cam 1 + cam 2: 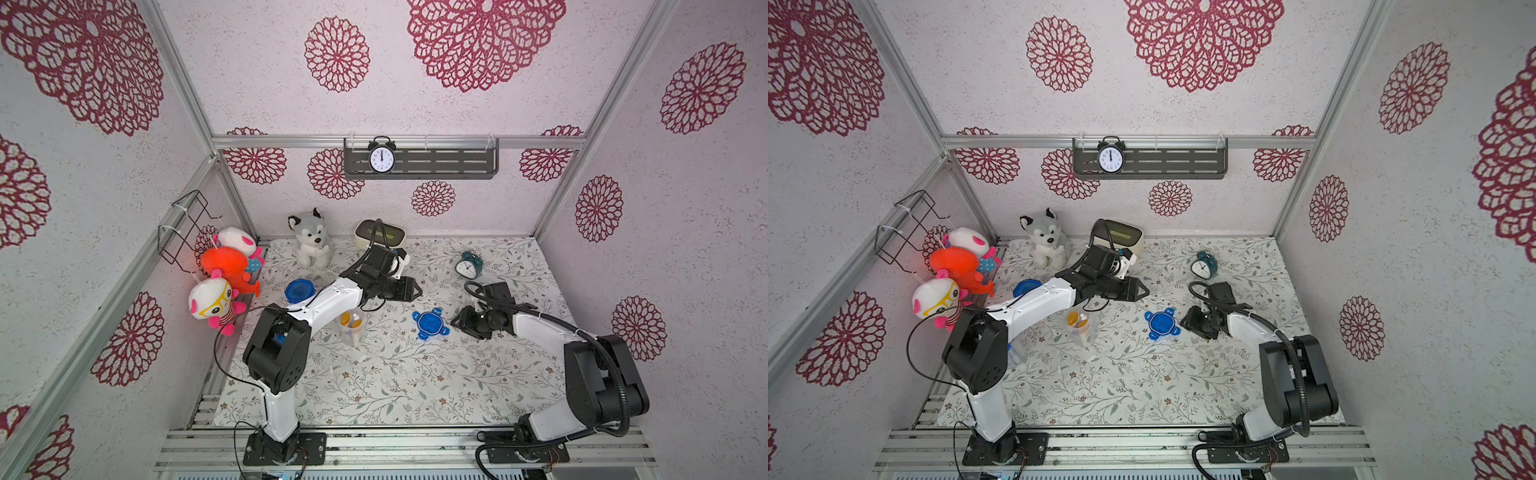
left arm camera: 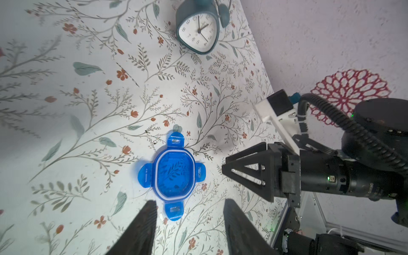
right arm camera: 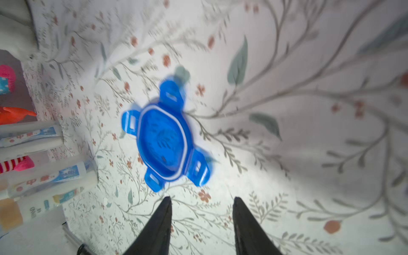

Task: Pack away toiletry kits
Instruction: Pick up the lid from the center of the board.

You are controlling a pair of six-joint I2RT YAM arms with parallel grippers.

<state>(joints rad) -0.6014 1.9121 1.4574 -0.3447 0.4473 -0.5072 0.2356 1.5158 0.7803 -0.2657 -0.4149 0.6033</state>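
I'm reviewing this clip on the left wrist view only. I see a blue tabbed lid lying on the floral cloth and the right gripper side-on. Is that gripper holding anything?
Observer: No. In the right wrist view the right gripper has its fingers apart with nothing between them. The blue lid lies ahead of them, untouched.
Operator: Is there a cup anywhere on the table?
Observer: Yes. In both top views a clear cup stands upright next to the left arm, apart from the lid.
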